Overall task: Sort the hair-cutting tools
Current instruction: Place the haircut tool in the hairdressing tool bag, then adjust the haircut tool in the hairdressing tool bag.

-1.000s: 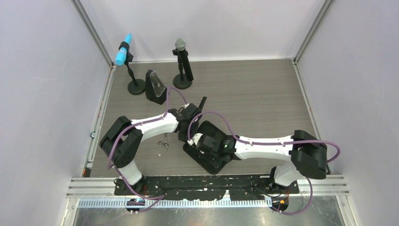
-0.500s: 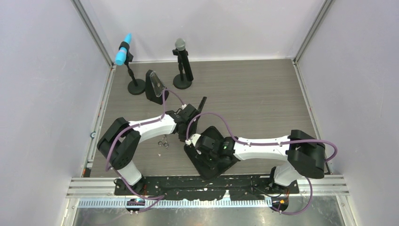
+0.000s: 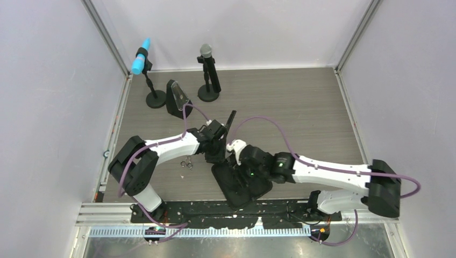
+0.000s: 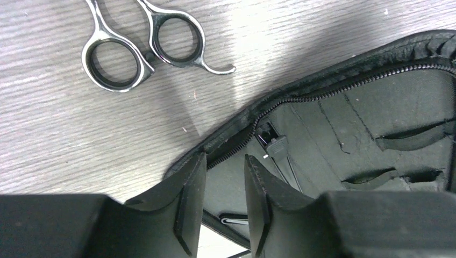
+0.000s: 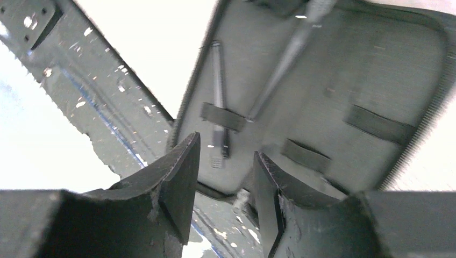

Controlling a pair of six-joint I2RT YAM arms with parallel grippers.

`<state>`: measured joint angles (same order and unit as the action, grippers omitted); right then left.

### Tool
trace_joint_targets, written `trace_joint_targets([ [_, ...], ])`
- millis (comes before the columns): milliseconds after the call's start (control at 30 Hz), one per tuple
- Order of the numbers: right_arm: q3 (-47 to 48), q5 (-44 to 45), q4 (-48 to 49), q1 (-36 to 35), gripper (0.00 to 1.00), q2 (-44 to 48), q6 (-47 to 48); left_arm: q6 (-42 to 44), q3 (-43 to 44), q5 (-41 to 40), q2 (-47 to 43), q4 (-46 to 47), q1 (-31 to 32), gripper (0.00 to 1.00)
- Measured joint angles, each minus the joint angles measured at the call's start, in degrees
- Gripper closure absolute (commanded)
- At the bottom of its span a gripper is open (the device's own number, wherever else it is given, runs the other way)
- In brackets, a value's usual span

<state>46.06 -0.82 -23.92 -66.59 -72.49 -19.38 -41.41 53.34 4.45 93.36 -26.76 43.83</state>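
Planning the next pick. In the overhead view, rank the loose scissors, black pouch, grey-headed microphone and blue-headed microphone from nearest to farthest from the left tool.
From the left tool:
1. black pouch, its edge between the fingers.
2. scissors, just to its left.
3. grey-headed microphone, at the back.
4. blue-headed microphone, back left corner.
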Motion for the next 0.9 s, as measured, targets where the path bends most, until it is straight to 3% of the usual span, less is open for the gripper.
trace_joint_targets([
  [233, -4.42, 9.92, -8.83, 6.56, 0.42, 9.99, -6.78, -0.17, -1.29, 0.55, -2.75, -0.52, -0.5, 0.47],
  [467, -11.06, 12.85, -16.92, 7.48, 0.4, 15.41, -14.49, 0.13, -1.64, 0.63, -8.52, -1.92, -3.19, 0.43],
  [667, -14.29, 14.08, -18.32, 8.28, 0.39, 18.64, -19.52, 1.18, -1.64, 1.33, -10.08, -2.25, -3.89, 0.42],
  [800, -15.82, 13.84, -16.46, 9.55, 0.42, 17.53, -20.48, 1.44, -1.64, 2.36, -10.08, -2.25, -4.33, 0.42],
  [900, -16.06, 13.62, -14.21, 10.67, 0.54, 15.45, -20.55, 1.6, -1.64, 3.17, -10.08, -2.23, -4.94, 0.42],
])
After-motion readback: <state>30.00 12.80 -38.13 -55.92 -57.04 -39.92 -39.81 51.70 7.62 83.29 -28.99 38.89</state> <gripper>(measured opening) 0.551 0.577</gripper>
